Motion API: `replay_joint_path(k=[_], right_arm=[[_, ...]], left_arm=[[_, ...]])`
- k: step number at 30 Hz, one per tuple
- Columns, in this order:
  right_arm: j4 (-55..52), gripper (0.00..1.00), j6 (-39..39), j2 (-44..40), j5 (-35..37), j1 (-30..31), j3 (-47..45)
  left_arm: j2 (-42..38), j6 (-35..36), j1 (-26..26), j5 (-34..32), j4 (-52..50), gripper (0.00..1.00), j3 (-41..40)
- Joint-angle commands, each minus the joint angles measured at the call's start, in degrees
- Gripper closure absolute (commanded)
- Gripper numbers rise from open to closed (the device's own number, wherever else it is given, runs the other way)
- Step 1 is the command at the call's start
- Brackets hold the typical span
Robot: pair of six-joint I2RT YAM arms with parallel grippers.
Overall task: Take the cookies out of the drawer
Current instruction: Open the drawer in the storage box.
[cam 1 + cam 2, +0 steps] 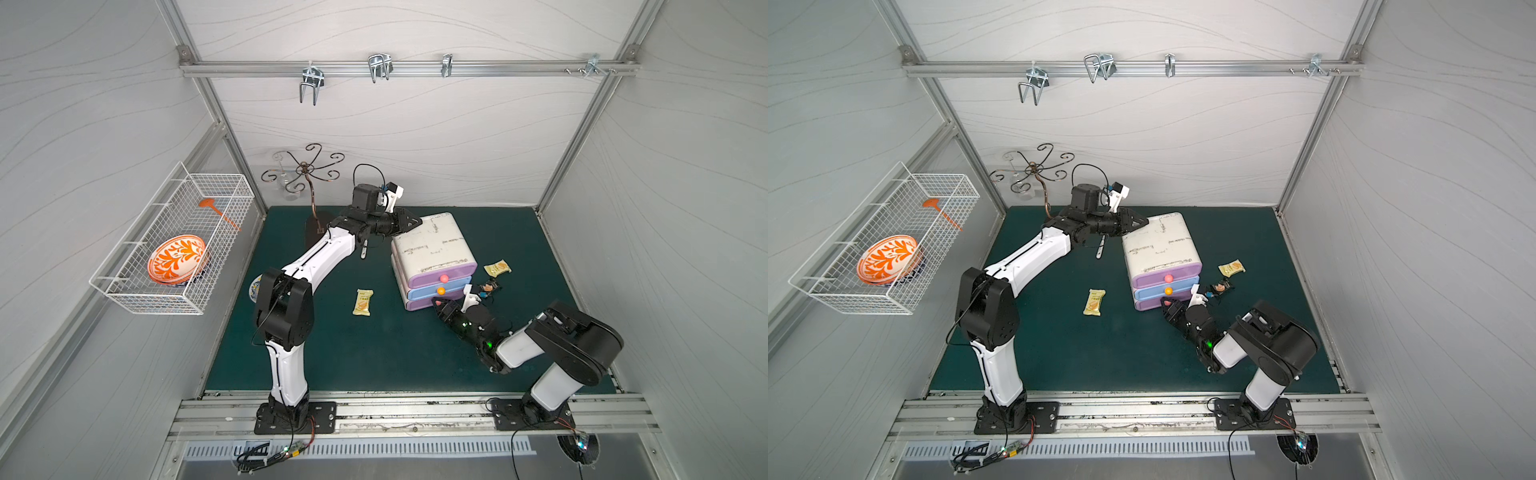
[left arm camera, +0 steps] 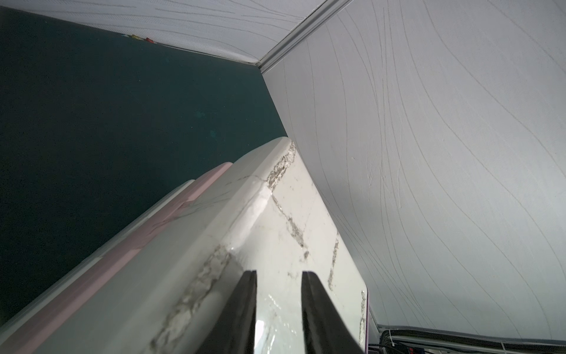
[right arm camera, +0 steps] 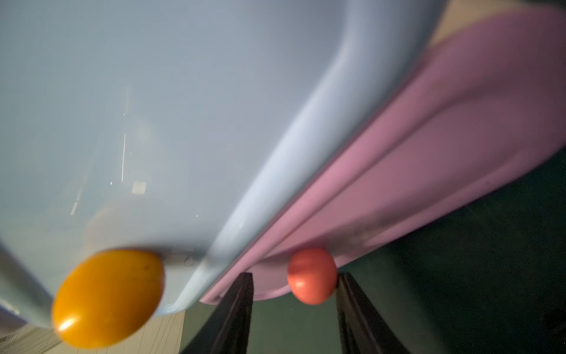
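The drawer unit [image 1: 430,245] has a white top and purple, blue and purple drawer fronts that look about flush in both top views. Three cookies lie on the green mat outside it: a pale yellow packet [image 1: 363,302] to its left, another pale yellow one [image 1: 497,268] and a black one [image 1: 489,287] to its right. My left gripper [image 2: 278,275] rests on the unit's white top at its far corner, slightly open, with nothing between the fingers. My right gripper [image 3: 295,274] is open around the bottom drawer's red knob [image 3: 312,275], and one finger is close against the knob.
A silver fork [image 1: 364,251] lies under the left forearm. A wire basket [image 1: 124,291] holding an orange patterned plate hangs on the left wall. A scrolled metal stand [image 1: 305,170] is at the back left. The blue drawer's orange knob [image 3: 108,298] is beside the right gripper.
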Motion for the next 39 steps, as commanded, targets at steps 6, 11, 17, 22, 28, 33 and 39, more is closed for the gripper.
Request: replay_joint_path(k=[6,11,17,22,28,33,39], right_arm=[[1.4,0.55,-0.5,3.1,-2.3,-1.6,1.5],[4.6,0.56,-0.1,5.7,-2.2,-2.3,1.7],[4.0,0.59,-0.3,4.7,-2.1,-3.2,1.7],[2.1,0.59,-1.2,1.9,-2.3,-3.9,1.8],[-0.8,0.67,-2.1,0.5,-3.5,-4.9,2.7],[3.5,0.68,-1.0,4.4,-5.5,-5.4,3.2],[7.0,0.74,0.2,7.1,-5.6,-5.4,3.0]], left_arm=[[4.7,1.4,0.3,-2.9,-11.1,0.68,-4.1],[4.9,1.4,0.2,-2.8,-11.1,0.68,-4.1],[5.2,1.4,0.2,-2.7,-11.1,0.68,-3.9],[5.4,1.3,0.3,-2.6,-11.1,0.68,-3.5],[5.8,1.1,0.3,-2.4,-11.4,0.68,-3.1],[5.9,0.9,0.3,-2.4,-11.1,0.68,-3.0],[5.9,1.0,0.2,-2.5,-11.3,0.68,-3.2]])
